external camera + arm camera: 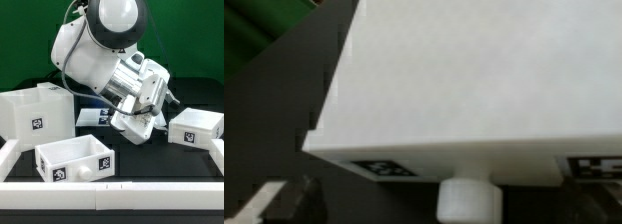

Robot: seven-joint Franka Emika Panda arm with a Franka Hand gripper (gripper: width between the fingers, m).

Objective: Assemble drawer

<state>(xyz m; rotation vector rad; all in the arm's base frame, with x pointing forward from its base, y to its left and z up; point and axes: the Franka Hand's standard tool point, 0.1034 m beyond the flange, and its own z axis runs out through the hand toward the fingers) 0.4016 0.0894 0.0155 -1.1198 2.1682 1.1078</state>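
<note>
The large boxy housing [35,115] stands at the exterior view's left. One open-top tray [75,160] with a round knob [87,172] sits at the front middle. A second tray [195,127] sits at the right. My gripper [135,135] hangs tilted over the table between the two trays, close to the right one. In the wrist view a broad white drawer part [473,80] fills the picture, with tags along its front edge and a round knob [464,200]. The knob lies between my spread fingers [278,205], untouched. I cannot tell which tray this is.
Low white rails [110,188] edge the table at the front and sides. A flat strip of tags [92,117] lies on the black table behind the gripper. A green backdrop stands at the back.
</note>
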